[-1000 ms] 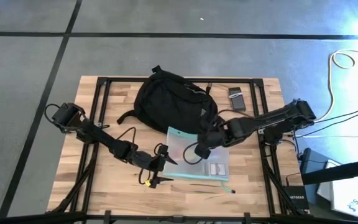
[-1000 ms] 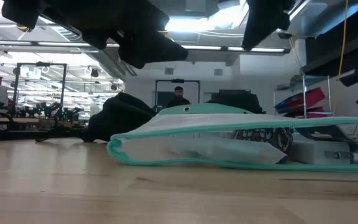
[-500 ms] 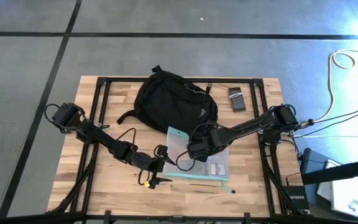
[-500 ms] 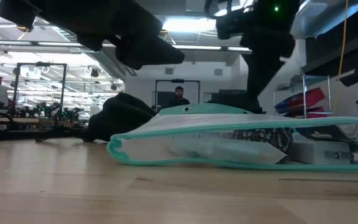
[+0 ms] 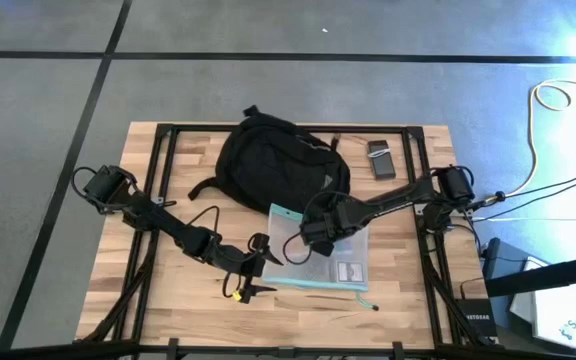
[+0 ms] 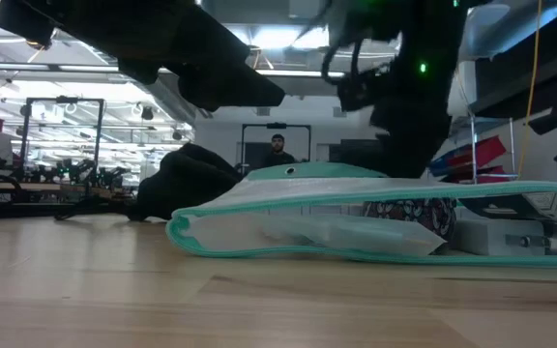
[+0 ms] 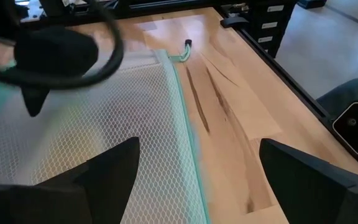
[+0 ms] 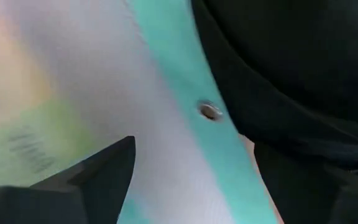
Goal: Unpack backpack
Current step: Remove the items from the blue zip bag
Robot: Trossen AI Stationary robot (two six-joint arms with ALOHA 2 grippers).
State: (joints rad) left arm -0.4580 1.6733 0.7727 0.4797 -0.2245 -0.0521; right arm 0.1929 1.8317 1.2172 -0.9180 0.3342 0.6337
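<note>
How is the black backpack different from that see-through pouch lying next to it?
The backpack is black, opaque and bulges up in a rounded heap; the pouch is translucent with a teal edge and lies nearly flat. The backpack is clearly the bigger of the two. You can see items through the pouch, nothing through the backpack. Both are soft and rest on the wooden table, edges touching.

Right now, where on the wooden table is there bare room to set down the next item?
Bare wood shows along the wooden table's front edge, below the translucent teal-edged zip pouch, and at the back left corner beside the black fabric backpack. The middle is crowded: the left gripper and right gripper flank the pouch.
</note>
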